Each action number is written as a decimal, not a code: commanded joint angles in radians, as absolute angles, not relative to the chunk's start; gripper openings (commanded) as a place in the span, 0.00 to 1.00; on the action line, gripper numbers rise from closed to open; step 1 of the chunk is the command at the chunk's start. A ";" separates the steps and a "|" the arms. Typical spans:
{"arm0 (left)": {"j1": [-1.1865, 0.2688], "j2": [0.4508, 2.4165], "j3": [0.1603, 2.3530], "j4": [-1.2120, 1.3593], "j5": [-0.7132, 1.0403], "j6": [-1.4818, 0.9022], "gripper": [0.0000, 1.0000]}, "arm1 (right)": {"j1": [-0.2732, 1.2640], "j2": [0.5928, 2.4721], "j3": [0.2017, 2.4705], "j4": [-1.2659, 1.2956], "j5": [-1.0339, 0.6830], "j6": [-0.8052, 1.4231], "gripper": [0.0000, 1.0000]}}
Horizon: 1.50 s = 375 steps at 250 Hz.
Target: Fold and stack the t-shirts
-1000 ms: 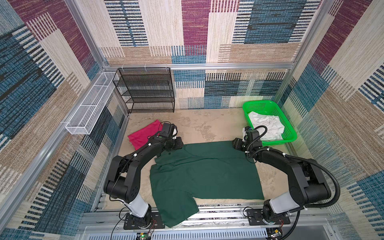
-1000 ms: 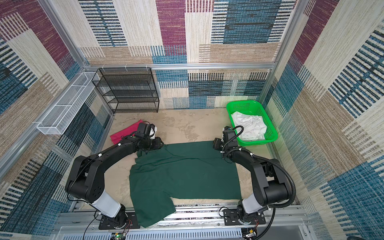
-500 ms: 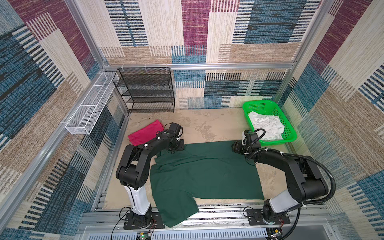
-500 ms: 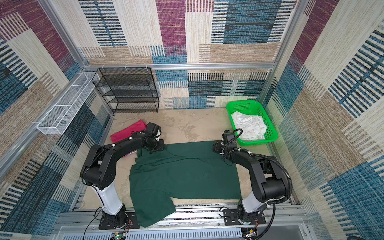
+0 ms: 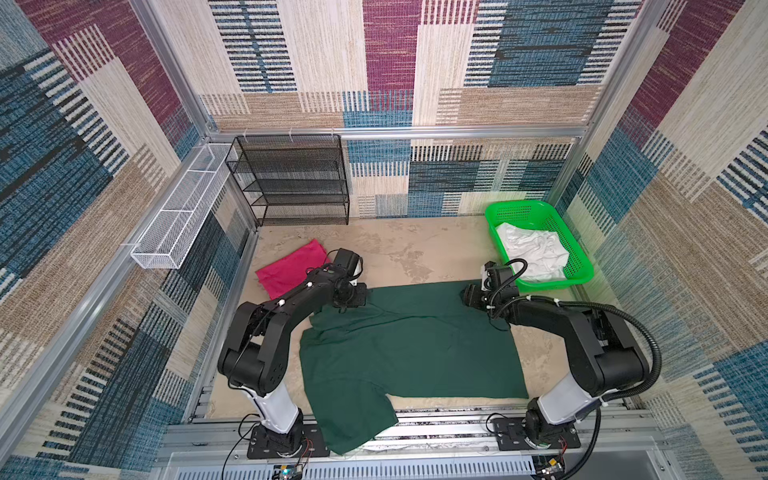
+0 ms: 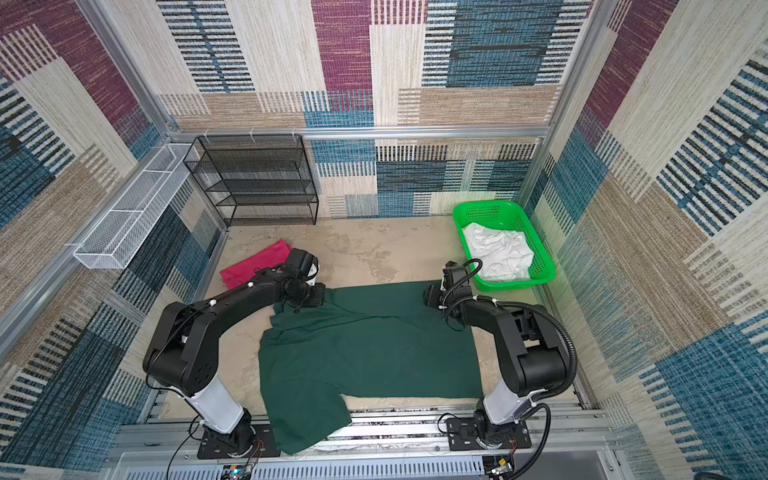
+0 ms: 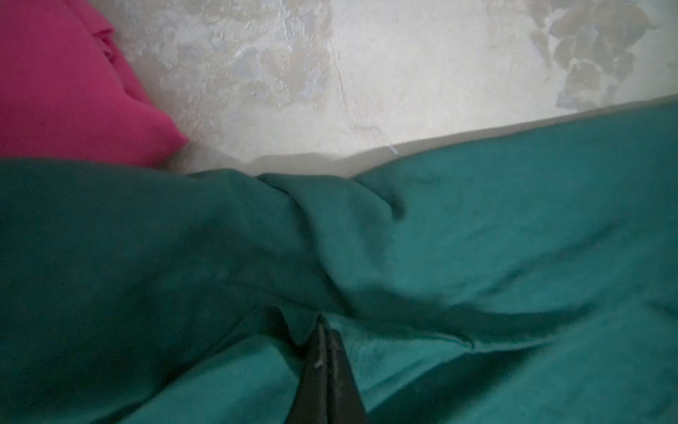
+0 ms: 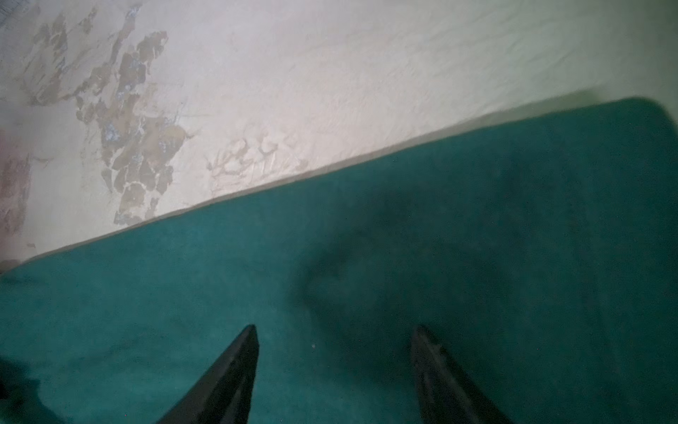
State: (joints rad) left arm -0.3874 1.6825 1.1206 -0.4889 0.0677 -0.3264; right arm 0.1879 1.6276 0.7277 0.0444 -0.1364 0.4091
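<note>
A large dark green t-shirt lies spread over the middle of the table, and one part of it hangs over the front edge. A magenta-pink t-shirt lies folded at the far left. My left gripper is at the green shirt's far left corner. In the left wrist view it is shut, with a ridge of green cloth bunched at its tips and the pink shirt beside it. My right gripper stands open over the far right corner of the green cloth.
A bright green basket holding white cloth stands at the far right, close behind the right wrist. A black wire rack stands against the back wall. A white wire tray hangs on the left wall.
My left gripper stayed at about the same spot by the green shirt's far left corner. The right gripper opened slightly and barely moved.
</note>
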 commanded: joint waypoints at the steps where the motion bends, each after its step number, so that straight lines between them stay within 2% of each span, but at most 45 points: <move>1: -0.421 1.592 1.073 -0.541 0.066 -0.389 0.00 | 0.187 1.641 0.730 0.058 -0.127 0.417 0.68; 41: -0.497 1.420 0.965 -0.593 0.035 -0.483 0.00 | 0.187 1.664 0.738 0.069 -0.123 0.423 0.68; 72: -0.522 1.304 0.853 -0.537 0.091 -0.512 0.18 | 0.187 1.688 0.752 0.075 -0.132 0.424 0.68; 96: -0.521 1.242 0.787 -0.455 0.186 -0.434 0.23 | 0.187 1.702 0.767 0.070 -0.128 0.422 0.68; 114: -0.518 1.203 0.777 -0.422 0.226 -0.359 0.31 | 0.187 1.707 0.774 0.056 -0.110 0.425 0.69; 137: -0.497 1.174 0.818 -0.439 0.143 -0.294 0.47 | 0.187 1.698 0.772 0.054 -0.100 0.435 0.69; 152: -0.452 1.174 0.855 -0.438 0.077 -0.287 0.51 | 0.187 1.696 0.770 0.051 -0.098 0.439 0.69; 180: -0.306 1.245 0.928 -0.459 0.048 -0.333 0.52 | 0.187 1.698 0.768 0.045 -0.105 0.436 0.70; 198: -0.279 1.320 0.977 -0.499 0.106 -0.299 0.53 | 0.187 1.692 0.760 0.045 -0.110 0.435 0.71; 225: -0.308 1.383 0.982 -0.532 0.189 -0.307 0.55 | 0.187 1.683 0.750 0.043 -0.112 0.432 0.71; 279: -0.468 1.307 0.874 -0.590 0.013 -0.490 0.53 | 0.187 1.689 0.759 0.041 -0.132 0.428 0.72; 310: -0.488 1.275 0.796 -0.507 0.024 -0.576 0.52 | 0.187 1.694 0.770 0.032 -0.135 0.422 0.72; 375: -0.502 1.342 0.742 -0.314 0.087 -0.697 0.47 | 0.187 1.683 0.752 0.038 -0.139 0.423 0.72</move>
